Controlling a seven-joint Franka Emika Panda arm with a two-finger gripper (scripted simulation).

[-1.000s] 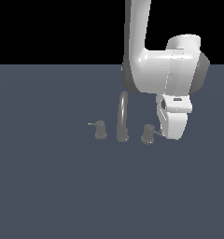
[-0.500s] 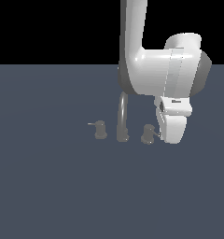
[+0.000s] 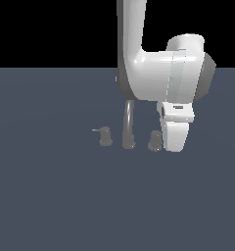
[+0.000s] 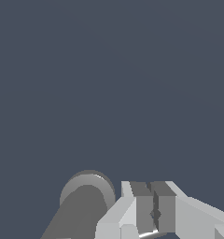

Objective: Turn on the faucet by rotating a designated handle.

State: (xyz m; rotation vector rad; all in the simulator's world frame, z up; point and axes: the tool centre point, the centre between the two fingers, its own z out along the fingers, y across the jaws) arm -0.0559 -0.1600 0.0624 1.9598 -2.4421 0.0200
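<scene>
Scene: we see a flat slate-grey floor (image 3: pixel 51 196) under a black backdrop; sim render.
Faucet (image 3: pixel 128 125): dull grey metal set near mid-floor. We log a tall thin spout w/ a stubby knob on each side; upper arch hidden behind the arm.
Handle (image 3: pixel 154 140): small grey knob on the ext. view's right of the spout, just beside it. Its lever is hidden by the white hand; we can't tell which way it points. In the wrist view it shows as a grey round-topped cylinder (image 4: pixel 83 200) right beside the fingers.
Twin knob (image 3: pixel 105 136): on the ext. view's left of the spout, thin rod lever sticking out to the left. Well apart from the arm.
Arm (image 3: pixel 158 73): white Panda, comes down from the top of the ext. view, bulky wrist over the faucet.
Gripper (image 4: pixel 154 207): low, next to the handle on its right in the ext. view; seems to touch or overlap it, contact not certain.
Fingers (image 4: pixel 142 205): pressed together, pads meeting w/ only a thin seam between; we see nothing held in them.
</scene>
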